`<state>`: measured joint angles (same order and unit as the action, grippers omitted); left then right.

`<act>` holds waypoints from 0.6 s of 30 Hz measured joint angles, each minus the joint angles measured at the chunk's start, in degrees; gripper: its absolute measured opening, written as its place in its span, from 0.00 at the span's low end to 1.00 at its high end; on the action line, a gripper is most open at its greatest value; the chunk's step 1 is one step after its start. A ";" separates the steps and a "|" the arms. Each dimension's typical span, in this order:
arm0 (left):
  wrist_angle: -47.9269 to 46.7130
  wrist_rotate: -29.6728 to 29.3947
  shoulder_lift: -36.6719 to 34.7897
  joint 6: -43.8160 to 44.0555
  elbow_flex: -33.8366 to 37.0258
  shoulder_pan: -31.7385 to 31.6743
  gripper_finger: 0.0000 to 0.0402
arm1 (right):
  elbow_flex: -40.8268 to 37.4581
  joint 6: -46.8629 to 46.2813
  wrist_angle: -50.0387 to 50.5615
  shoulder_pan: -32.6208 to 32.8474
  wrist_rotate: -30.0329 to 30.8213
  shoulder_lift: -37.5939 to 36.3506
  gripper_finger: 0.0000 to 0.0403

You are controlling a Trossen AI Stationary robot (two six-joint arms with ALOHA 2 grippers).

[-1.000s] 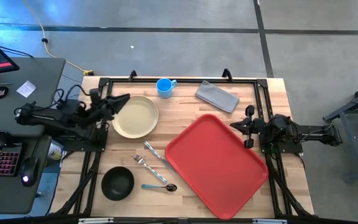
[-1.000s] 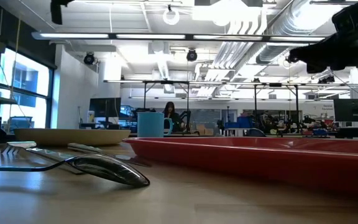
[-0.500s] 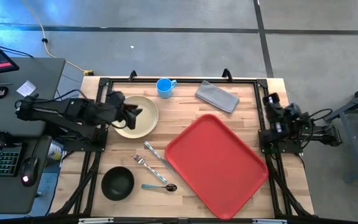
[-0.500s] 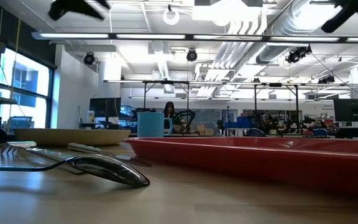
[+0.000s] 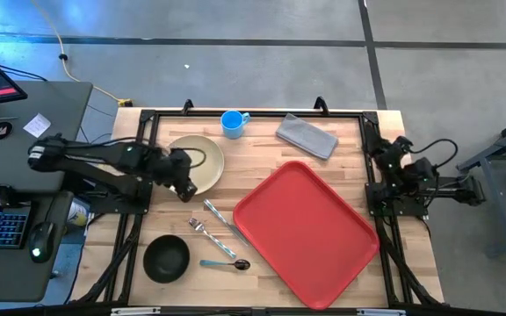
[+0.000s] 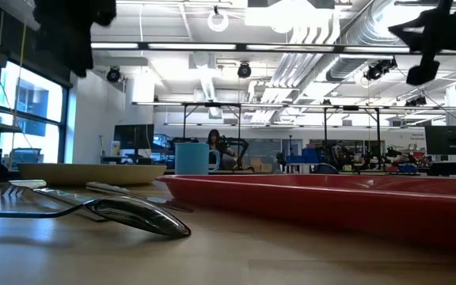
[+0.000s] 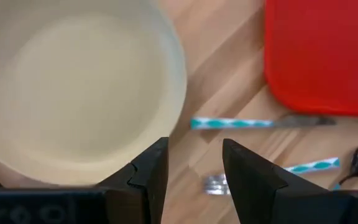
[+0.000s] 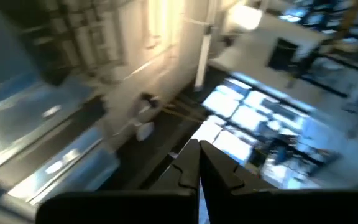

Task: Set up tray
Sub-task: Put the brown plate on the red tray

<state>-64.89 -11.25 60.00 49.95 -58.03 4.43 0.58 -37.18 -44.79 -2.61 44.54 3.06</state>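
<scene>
One big flat red plastic tray [image 5: 306,233] sits bare and angled on the wooden table [image 5: 262,156]. Just beside it lie a patterned knife [image 5: 226,225], fork [image 5: 200,228] and spoon [image 5: 225,263]. The left gripper [image 7: 194,171] hangs spread over the round beige plate's [image 5: 195,164] near rim, holding nothing. The right gripper [image 8: 198,163] is pressed shut, parked beyond the tray's far side. Risk, I reckon: a shallow bite on that rim could let the plate slip and knock the cutlery.

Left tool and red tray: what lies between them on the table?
In the high view, only the knife lies between the left tool and the tray, on bare wood.
</scene>
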 joint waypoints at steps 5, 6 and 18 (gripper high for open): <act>8.37 8.66 0.88 -5.01 5.68 -4.83 0.46 | 0.00 -1.46 -0.12 0.00 1.69 -0.07 0.00; 9.49 9.00 0.92 -6.01 6.63 -5.63 0.46 | 0.00 -1.83 -0.14 0.00 1.32 -0.07 0.00; 12.90 14.96 0.83 -18.19 15.93 -10.80 0.46 | 4.05 0.49 2.91 -0.46 -7.58 1.17 0.00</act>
<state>-51.99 3.72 60.84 31.76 -42.10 -6.37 4.63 -36.69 -41.88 -3.07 36.96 4.23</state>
